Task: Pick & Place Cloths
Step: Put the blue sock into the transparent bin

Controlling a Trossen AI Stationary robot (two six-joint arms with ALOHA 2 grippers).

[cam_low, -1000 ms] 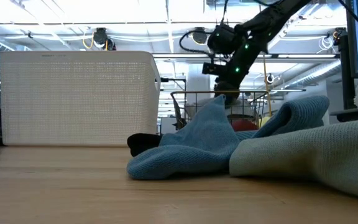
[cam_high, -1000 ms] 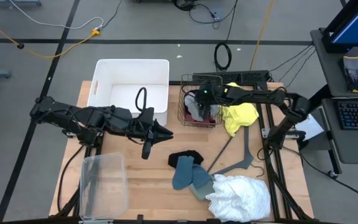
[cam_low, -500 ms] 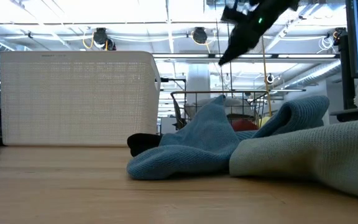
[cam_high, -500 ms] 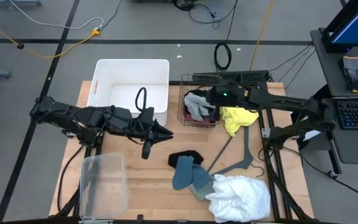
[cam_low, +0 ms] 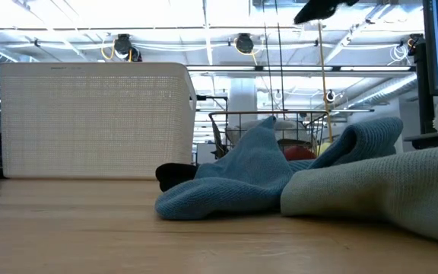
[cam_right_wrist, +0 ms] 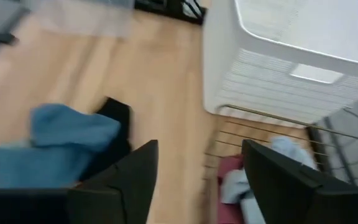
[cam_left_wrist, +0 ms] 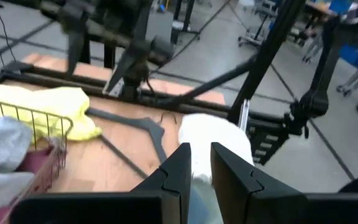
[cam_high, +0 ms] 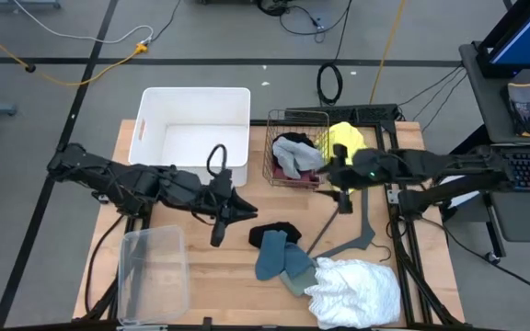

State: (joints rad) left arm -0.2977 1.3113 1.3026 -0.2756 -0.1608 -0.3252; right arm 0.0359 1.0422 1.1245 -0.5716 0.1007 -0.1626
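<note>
Right gripper [cam_high: 336,180] hangs with jaws wide and empty beside the wire basket [cam_high: 294,172] at the table's far edge. Basket holds grey cloth [cam_high: 293,156]; yellow cloth [cam_high: 344,138] lies beside it. Blue cloths [cam_high: 277,256] and white cloth [cam_high: 354,290] lie near the front edge. Left gripper [cam_high: 243,209], jaws narrow, empty, mid-table.

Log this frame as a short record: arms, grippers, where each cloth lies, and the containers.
left gripper: over the table in front of the white bin, fingers close together, empty
right gripper: beside the wire basket, open, empty
wire basket contents: grey cloth, maroon cloth under it
yellow cloth: next to the basket
black cloth, blue cloth, white frilly cloth: on the table
hanger: flat on the table
clear bin: at the table's front left
</note>
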